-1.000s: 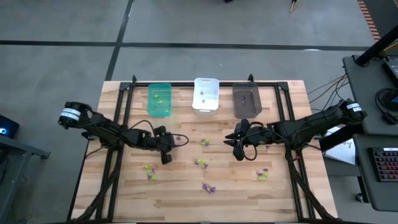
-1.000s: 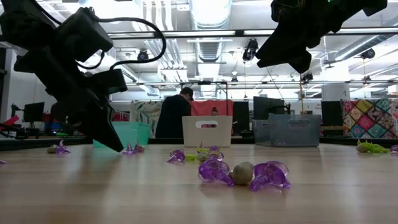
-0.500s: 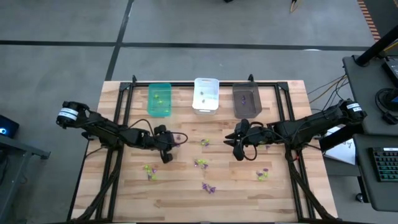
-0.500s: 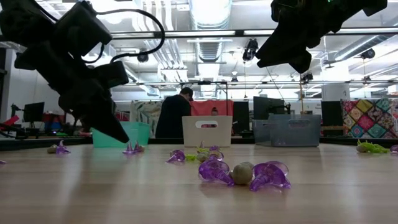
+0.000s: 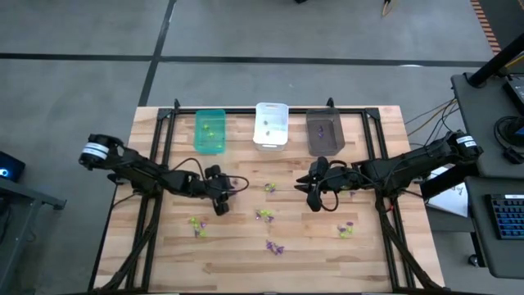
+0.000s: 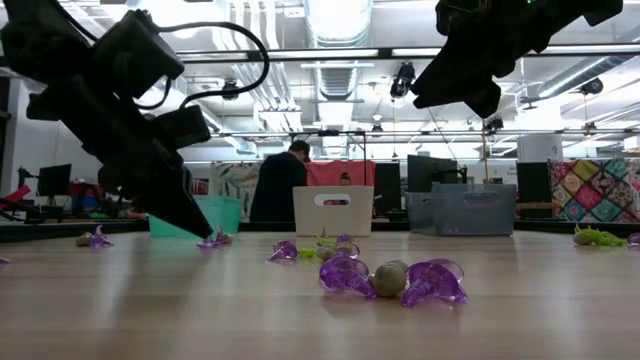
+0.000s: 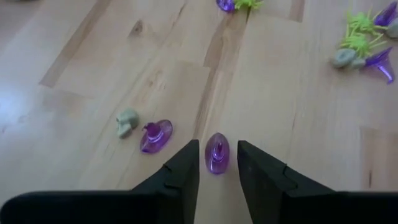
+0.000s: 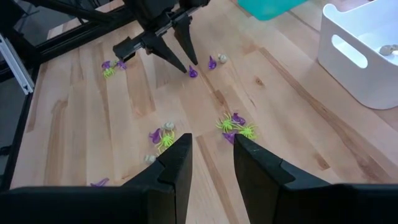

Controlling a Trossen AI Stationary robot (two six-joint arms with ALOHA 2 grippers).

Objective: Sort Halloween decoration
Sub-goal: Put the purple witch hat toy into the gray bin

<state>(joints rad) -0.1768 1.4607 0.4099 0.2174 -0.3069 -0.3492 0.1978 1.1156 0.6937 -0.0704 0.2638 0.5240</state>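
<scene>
Trinkets inside the bins too small to identify.

Bare wood lies open past the purple trinket.

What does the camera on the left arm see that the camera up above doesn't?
Only the left wrist view shows that the left end effector is open, with a purple trinket lying between its fingers, and that a greyish bit sits beside a second purple trinket. Only the high view shows the green bin, white bin, dark grey bin and the waiting right end effector. Both show the wooden table with scattered trinkets.
</scene>
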